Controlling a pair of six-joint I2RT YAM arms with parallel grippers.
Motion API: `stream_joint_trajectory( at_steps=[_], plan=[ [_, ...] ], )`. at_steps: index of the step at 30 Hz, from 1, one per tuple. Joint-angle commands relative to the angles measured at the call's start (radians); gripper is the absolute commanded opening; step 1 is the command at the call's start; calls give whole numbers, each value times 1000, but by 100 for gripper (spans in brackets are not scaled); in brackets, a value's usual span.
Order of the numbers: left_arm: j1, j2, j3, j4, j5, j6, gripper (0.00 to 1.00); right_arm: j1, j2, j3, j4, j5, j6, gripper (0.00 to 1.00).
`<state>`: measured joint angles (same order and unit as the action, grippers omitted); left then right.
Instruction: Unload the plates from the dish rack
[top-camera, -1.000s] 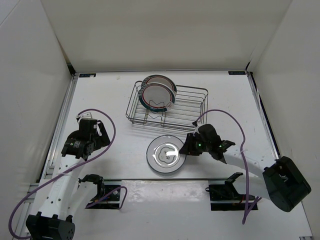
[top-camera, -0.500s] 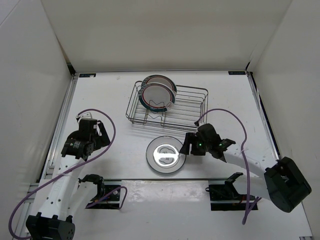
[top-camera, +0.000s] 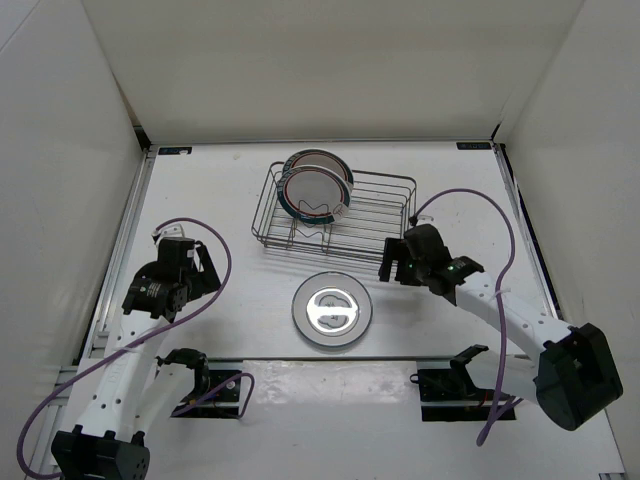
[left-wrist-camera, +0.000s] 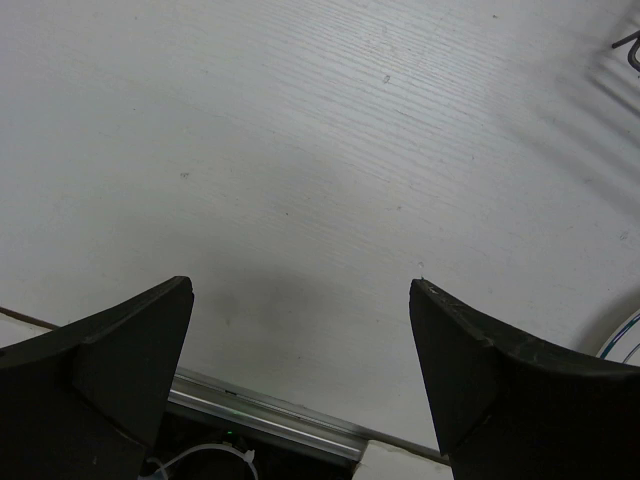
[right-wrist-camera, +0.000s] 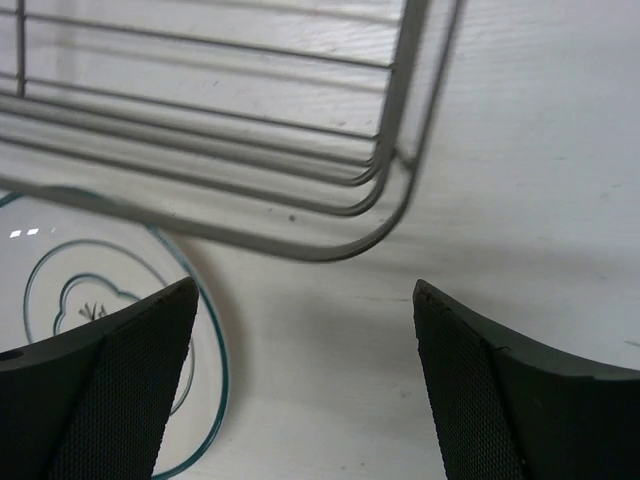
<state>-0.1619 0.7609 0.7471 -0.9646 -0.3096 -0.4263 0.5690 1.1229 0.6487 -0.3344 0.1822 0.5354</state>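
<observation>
R gripper (top-camera: 386, 262) has let go of the flat plate (top-camera: 332, 309) since a sec ago and swung up and to the right. It now sits by the near right corner of the rack (top-camera: 405, 200). Its jaws have gone from partly shut to wide apart, w/ nothing in them. On the R wrist cam both fingers (right-wrist-camera: 100, 385) sit at the frame edges, the rack's corner wire is ahead and the plate is at lower left, clear of the pads. That plate lies flat on the table (top-camera: 220, 195), just in front of the rack, motif up. The other two plates (top-camera: 316, 188) stand on edge at the rack's left end, leaning together in the dividers. L gripper (top-camera: 200, 272) hasn't budged: it's off at left, well apart from rack & plate, jaws wide open, holding nothing. L wrist cam shows mostly tabletop, plus the rail (left-wrist-camera: 270, 420) at the near edge, a bit of rack wire at upper right and the plate's rim at the right edge.
</observation>
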Motion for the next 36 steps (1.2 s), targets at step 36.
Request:
stream_joint_trajectory(
  at_steps=[36],
  plan=[
    [-30, -25, -5, 15, 18, 12, 100, -245, 240, 546, 295, -599, -410, 60]
  ],
)
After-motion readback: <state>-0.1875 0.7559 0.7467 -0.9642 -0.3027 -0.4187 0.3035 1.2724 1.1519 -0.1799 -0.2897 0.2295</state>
